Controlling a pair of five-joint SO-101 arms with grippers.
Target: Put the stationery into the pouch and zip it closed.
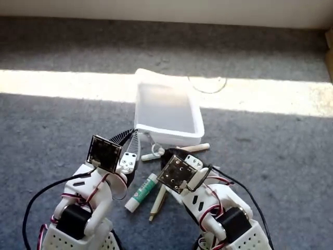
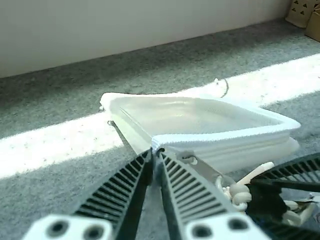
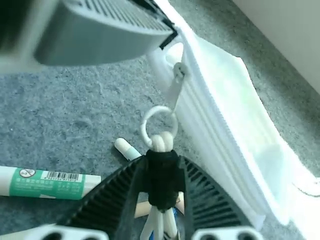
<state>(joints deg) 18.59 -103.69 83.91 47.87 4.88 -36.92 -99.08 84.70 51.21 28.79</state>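
The white translucent pouch (image 1: 167, 112) lies zipped shut on the grey carpet, its flat top facing up. My left gripper (image 1: 133, 141) is shut on the pouch's near corner (image 2: 154, 148), at the end of the zip. Just beside it, my right gripper (image 3: 162, 165) is shut on the black zipper pull (image 3: 162, 179), which hangs from a white ring (image 3: 159, 125) on the slider. Outside the pouch lie a green-and-white glue stick (image 1: 141, 192), a beige pencil (image 1: 157, 202), a small white pen (image 1: 151, 155) and a cream pen (image 1: 195, 148).
A band of sunlight crosses the carpet behind the pouch, where a thin cord loop (image 1: 208, 84) lies. A pale wall (image 2: 125, 30) runs along the far side. Bare carpet extends to the left and right of the arms.
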